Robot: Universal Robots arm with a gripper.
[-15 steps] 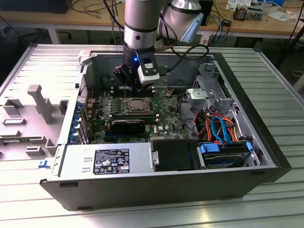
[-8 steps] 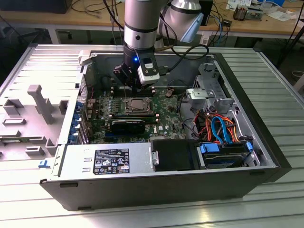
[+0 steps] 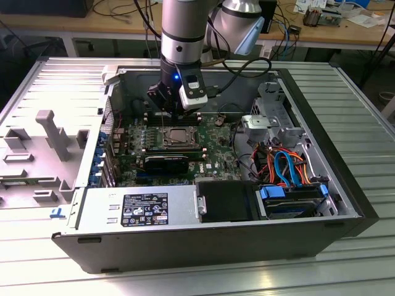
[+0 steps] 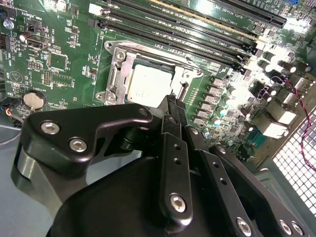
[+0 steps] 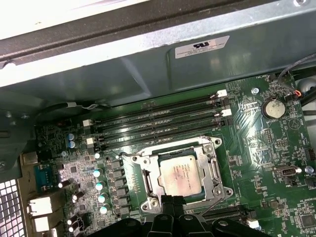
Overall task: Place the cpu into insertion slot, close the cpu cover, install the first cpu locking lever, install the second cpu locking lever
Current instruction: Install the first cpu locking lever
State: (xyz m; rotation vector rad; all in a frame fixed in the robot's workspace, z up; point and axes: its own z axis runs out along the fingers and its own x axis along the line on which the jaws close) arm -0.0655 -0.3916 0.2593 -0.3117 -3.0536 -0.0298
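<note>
The cpu (image 5: 180, 174), a flat silver-grey square, lies in the insertion slot (image 5: 217, 144) on the green motherboard. The cpu cover (image 5: 148, 167), a silver frame with a square window, lies flat around the chip, which shows through it. In the second wrist view the same cpu (image 4: 148, 84) and cpu cover (image 4: 117, 74) sit just beyond my black fingers. My gripper (image 5: 168, 200) is shut, fingertips pressed together at the edge of the socket, with nothing visible between them. In the exterior view the gripper (image 3: 162, 114) hangs inside the open computer case, just behind the socket (image 3: 182, 135).
Long memory slots (image 5: 158, 118) run beside the socket, toward the case wall (image 5: 148, 64). A coin battery (image 5: 273, 107) and capacitors (image 5: 98, 185) stand on the board. A black card (image 3: 166, 163), a power supply (image 3: 139, 206) and a bundle of cables (image 3: 281, 163) fill the case front.
</note>
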